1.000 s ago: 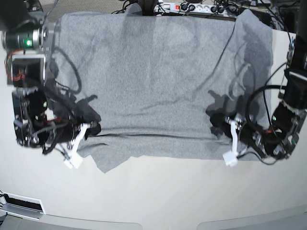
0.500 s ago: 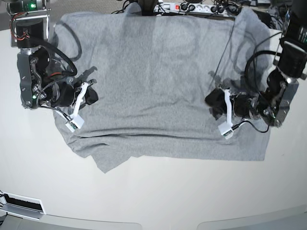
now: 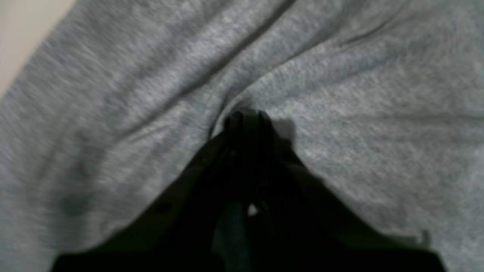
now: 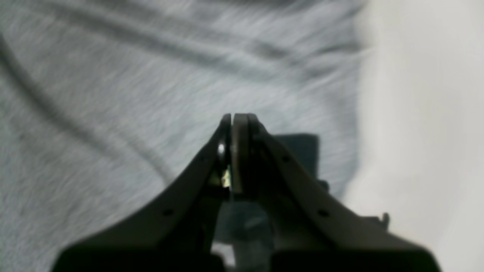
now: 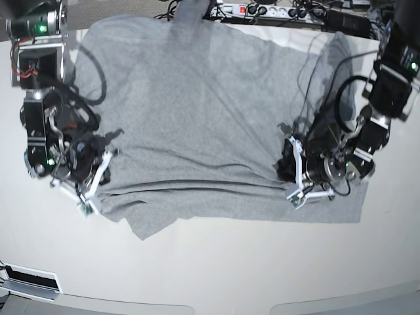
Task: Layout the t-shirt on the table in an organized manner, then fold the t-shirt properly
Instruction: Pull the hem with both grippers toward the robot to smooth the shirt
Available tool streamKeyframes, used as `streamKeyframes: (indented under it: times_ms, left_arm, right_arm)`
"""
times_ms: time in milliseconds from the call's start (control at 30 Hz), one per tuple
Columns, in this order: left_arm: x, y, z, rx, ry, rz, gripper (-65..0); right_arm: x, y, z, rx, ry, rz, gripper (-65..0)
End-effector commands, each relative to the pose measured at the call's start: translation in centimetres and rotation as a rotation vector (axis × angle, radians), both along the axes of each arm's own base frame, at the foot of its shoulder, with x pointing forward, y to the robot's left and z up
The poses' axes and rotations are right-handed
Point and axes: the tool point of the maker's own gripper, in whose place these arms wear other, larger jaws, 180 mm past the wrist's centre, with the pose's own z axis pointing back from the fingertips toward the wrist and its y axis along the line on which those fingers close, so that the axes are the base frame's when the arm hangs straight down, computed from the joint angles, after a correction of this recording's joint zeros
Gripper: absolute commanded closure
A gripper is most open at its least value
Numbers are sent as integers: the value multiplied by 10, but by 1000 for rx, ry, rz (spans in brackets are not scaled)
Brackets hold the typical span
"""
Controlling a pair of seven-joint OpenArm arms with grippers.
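The heather-grey t-shirt [image 5: 203,118] lies spread over the off-white table [image 5: 210,275], plain side up, with a loose fold along its near edge. My left gripper [image 5: 285,169] is shut on a pucker of the shirt [image 3: 340,94] near its right side; creases run into the closed fingertips [image 3: 245,119]. My right gripper [image 5: 102,177] is shut at the shirt's left edge. In the right wrist view its tip [image 4: 232,118] is over grey cloth [image 4: 113,94], with bare table [image 4: 416,113] beside it. No cloth shows between those jaws.
A power strip [image 5: 262,10] and tangled cables lie beyond the table's far edge. Arm cables hang over the shirt on both sides. Bare table top stretches in front of the shirt, and a strip shows at the far right [image 5: 295,36].
Both grippers went from the near fold up over the shirt, then came back toward the front. The shirt's far right part has slid forward, baring table behind it.
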Motion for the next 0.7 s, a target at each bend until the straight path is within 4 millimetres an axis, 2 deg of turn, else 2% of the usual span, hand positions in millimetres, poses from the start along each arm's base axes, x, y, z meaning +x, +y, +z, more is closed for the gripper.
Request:
streamKeyframes:
  times_ms: [0,33,100,167,267,533,667]
  left_arm:
    - [17,19,12,78,-33,14,0]
    - [23,20,17,89,-33,4,0]
    - [24,18,27,81,32,-28,0]
    - [18,11,38,27,126,-57,0]
    - [15,16,55,-62,220,36,0]
    - [-9,38,93,-270,387,149,0]
    - [-23,62,93,-305,418,207,0]
  right_arm:
    - [21,-8,24,-4,-62,-13,0]
    - [26,-8,30,8,-55,-16,0]
    - [24,8,40,90,-11,80,0]
    - [14,26,51,194,27,196,0]
    - [1,31,57,308,103,201,0]
    - [-50,37,41,454,279,224,0]
    - [-78,41,26,452,321,232,0]
